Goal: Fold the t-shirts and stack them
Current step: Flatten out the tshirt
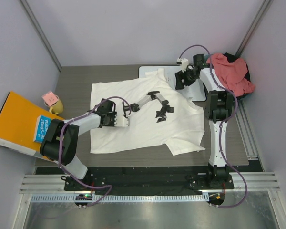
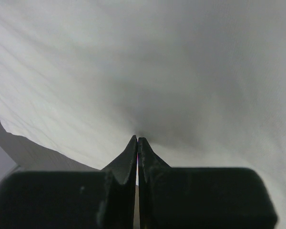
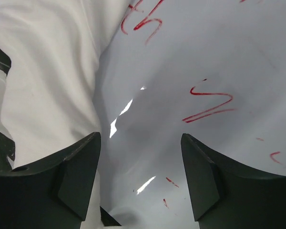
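Note:
The large white t-shirt (image 1: 143, 119) lies spread flat on the dark table. My left gripper (image 1: 164, 113) is over its left side. In the left wrist view the white t-shirt (image 2: 181, 71) fills the frame, and my left gripper (image 2: 137, 138) is shut with its tips down against the cloth. My right gripper (image 1: 180, 80) is open at the shirt's far edge. The right wrist view shows my right gripper (image 3: 140, 136) open above the whiteboard (image 3: 205, 71), with white cloth (image 3: 52, 71) lapping it on the left. The salmon t-shirt (image 1: 231, 71) lies crumpled at the back right.
The whiteboard (image 1: 152, 71) with red marks lies at the back, partly under the white shirt. The salmon shirt rests in a black bin (image 1: 247, 76). An orange box (image 1: 16, 124) and a yellow mug with a pink piece (image 1: 52, 101) stand at the left.

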You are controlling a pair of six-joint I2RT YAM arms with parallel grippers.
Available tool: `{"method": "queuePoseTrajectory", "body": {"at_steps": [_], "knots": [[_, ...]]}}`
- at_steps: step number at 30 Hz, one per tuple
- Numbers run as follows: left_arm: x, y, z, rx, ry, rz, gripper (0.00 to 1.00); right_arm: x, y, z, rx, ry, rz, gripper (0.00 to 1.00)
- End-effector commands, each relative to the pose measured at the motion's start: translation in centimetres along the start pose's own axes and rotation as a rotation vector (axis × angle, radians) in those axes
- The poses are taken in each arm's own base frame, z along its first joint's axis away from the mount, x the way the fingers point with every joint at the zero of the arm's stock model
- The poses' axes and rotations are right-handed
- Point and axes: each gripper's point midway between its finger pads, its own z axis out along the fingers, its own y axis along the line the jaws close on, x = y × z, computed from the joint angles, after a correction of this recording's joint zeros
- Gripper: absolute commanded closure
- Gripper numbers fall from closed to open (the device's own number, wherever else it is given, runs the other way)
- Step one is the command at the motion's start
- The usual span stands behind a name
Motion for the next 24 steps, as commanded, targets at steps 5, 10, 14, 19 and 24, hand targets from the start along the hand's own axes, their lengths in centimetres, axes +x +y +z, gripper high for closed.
{"method": "queuePoseTrajectory", "body": {"at_steps": [5, 10, 14, 19, 24], "knots": [[-0.3, 2.0, -1.0, -0.049, 0.0, -0.003, 1.0, -0.3, 6.0, -0.4, -0.239, 0.009, 0.02, 0.25], [-0.5, 2.4, -0.7, -0.041, 0.0, 0.002, 1.0, 2.3, 7.7, 0.0, -0.331, 0.072, 0.069, 0.25], [-0.6, 2.9, -0.3, -0.035, 0.001, 0.004, 1.0, 3.7, 7.7, 1.1, -0.333, 0.106, 0.101, 0.32], [-0.9, 3.5, -0.2, -0.034, -0.006, 0.01, 1.0, 2.9, 6.2, 1.7, -0.254, 0.095, 0.076, 0.97], [-1.1, 3.3, 0.2, -0.02, -0.014, 0.02, 1.0, -2.0, 5.6, -0.9, -0.117, 0.04, -0.118, 0.99]]}}
